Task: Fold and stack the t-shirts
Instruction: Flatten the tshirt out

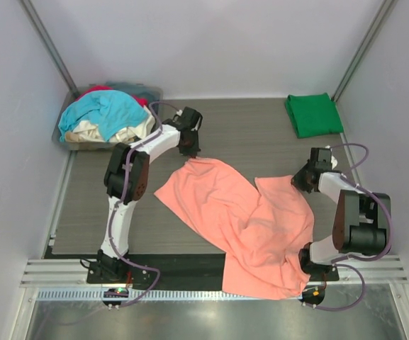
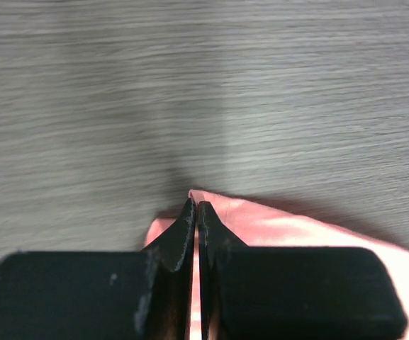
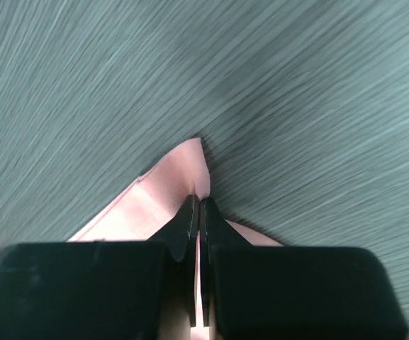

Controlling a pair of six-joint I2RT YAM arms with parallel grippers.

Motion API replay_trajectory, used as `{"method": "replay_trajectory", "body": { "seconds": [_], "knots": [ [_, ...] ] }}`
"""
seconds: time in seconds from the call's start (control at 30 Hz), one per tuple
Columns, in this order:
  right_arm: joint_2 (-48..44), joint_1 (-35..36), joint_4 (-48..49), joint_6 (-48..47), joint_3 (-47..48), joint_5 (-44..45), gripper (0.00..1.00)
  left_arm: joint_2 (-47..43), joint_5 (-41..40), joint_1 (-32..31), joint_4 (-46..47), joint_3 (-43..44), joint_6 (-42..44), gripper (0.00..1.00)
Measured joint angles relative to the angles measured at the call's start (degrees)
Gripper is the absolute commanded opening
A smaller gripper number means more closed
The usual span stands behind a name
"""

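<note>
Pinching pink shirt (image 1: 239, 219) w/ both: L gripper (image 2: 195, 205) clamped on corner at 11 o'clock, R gripper (image 3: 198, 202) clamped on corner at 2. Shirt sprawls mid table (image 1: 261, 134), hem over edge at 6. Soft, light, limp; prob. sags, so grip corners/seams. Count: 1 pink, 1 green shirt (image 1: 313, 113) folded at 1, tub (image 1: 83, 146) at 10 w/ heap (image 1: 105, 113), 3 colours.

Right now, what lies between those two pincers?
The salmon-pink t-shirt, lying rumpled; the left pincer and right pincer each pinch an edge. The top view shows it.
</note>
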Motion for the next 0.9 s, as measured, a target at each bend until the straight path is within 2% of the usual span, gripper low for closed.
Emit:
{"method": "replay_trajectory", "body": {
  "seconds": [0.2, 0.47, 0.9],
  "knots": [
    [-4.07, 0.68, -6.91, -1.11, 5.38, -1.22, 0.01, -6.84, -0.94, 2.05, -1.49, -2.60, -1.11, 0.00],
    [-17.51, 0.68, -16.52, -4.07, 26.62, -0.15, 0.01, -26.21, -4.90, 2.32, -4.66, -4.33, -1.27, 0.00],
    [-35.32, 1.01, -21.55, -8.17, 48.81, -10.71, 0.01, -58.62, -7.34, 2.29, -9.97, -4.81, -0.48, 0.00]
  ]
}}
